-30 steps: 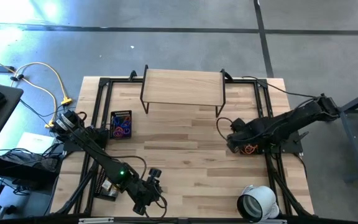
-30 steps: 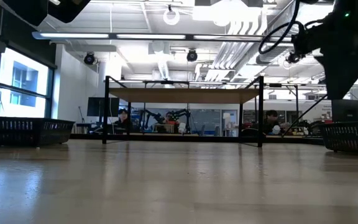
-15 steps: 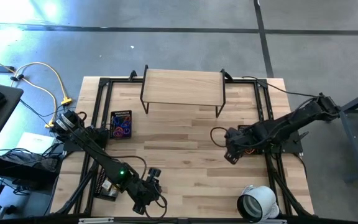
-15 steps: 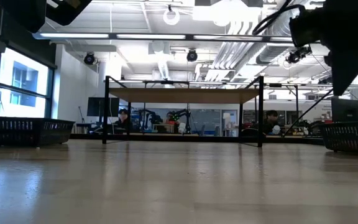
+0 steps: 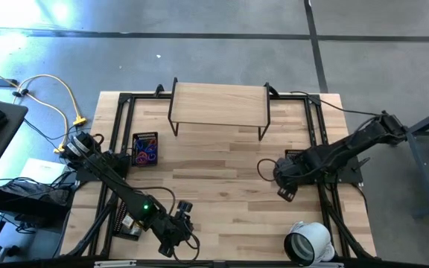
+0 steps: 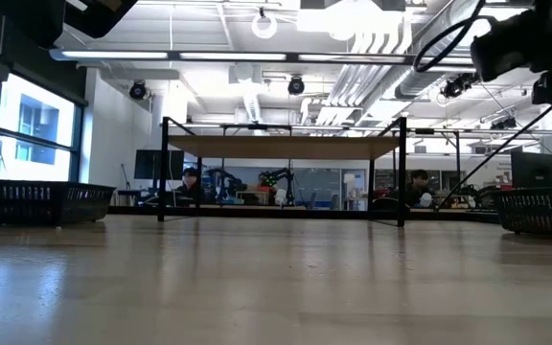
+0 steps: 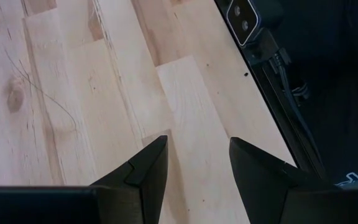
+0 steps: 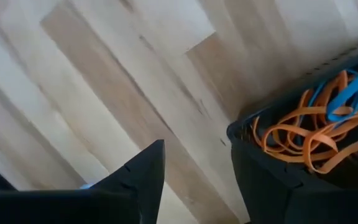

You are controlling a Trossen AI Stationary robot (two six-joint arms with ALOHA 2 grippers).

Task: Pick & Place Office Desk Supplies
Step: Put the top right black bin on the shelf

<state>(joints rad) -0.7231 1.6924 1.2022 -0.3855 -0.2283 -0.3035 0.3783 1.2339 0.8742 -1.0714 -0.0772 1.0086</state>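
The right gripper [image 8: 194, 180] is hovering with its jaws spread and nothing between them, above bare worktop [image 8: 104, 81]. Just beside them a black mesh basket [image 8: 253, 134] is holding tangled orange bands [image 8: 303, 140] and a blue loop [image 8: 353, 93]. The left gripper [image 7: 194, 177] is waiting over the worktop's near edge, its jaws also standing apart and pinching nothing. Well away from both, on the left arm's side, a second basket [image 5: 146, 149] is carrying purple and blue loops [image 5: 147, 154]. A white cup-like container [image 5: 307, 242] is sitting near the right arm
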